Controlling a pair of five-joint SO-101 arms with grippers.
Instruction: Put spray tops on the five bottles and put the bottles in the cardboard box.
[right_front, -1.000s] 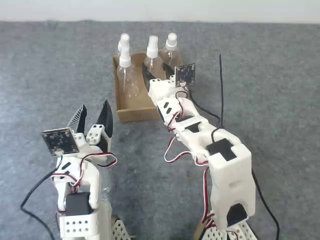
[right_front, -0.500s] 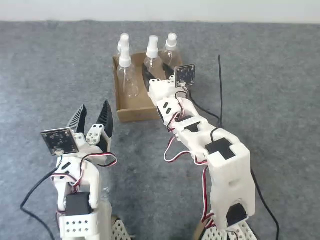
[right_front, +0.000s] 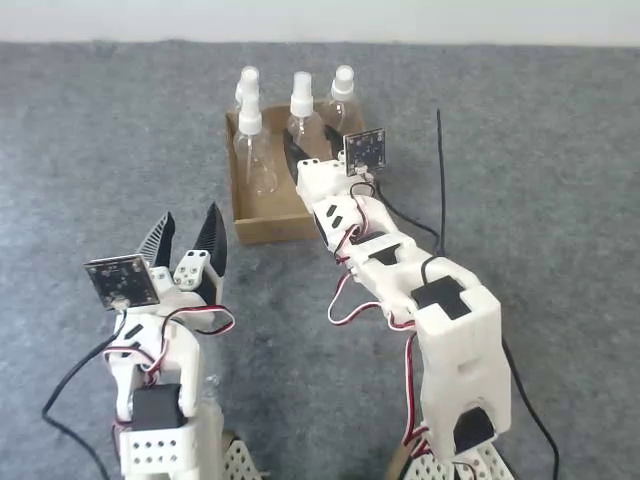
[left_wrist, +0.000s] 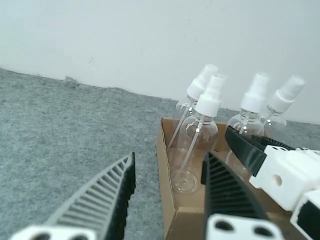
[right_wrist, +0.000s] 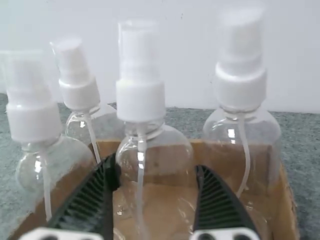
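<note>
Several clear bottles with white spray tops stand upright in the cardboard box (right_front: 262, 228) at the far middle of the table. My right gripper (right_front: 300, 150) is inside the box, nearly shut, with its black fingers on either side of the lower part of one bottle (right_wrist: 152, 150). That bottle's spray top (right_wrist: 140, 85) is on. My left gripper (right_front: 190, 215) is open and holds nothing, a little short of the box's near left corner. In the left wrist view the left gripper (left_wrist: 169, 165) points towards the box (left_wrist: 167, 200) and the bottles (left_wrist: 200, 135).
Grey carpet covers the table around the box. A black cable (right_front: 441, 180) runs along the right arm's far side. A pale wall stands behind the box. The box's side wall (right_wrist: 286, 205) is close beside the right gripper (right_wrist: 154, 172).
The right arm's wrist has tilted slightly to the left over the box. The left arm and the bottles have stayed where they were.
</note>
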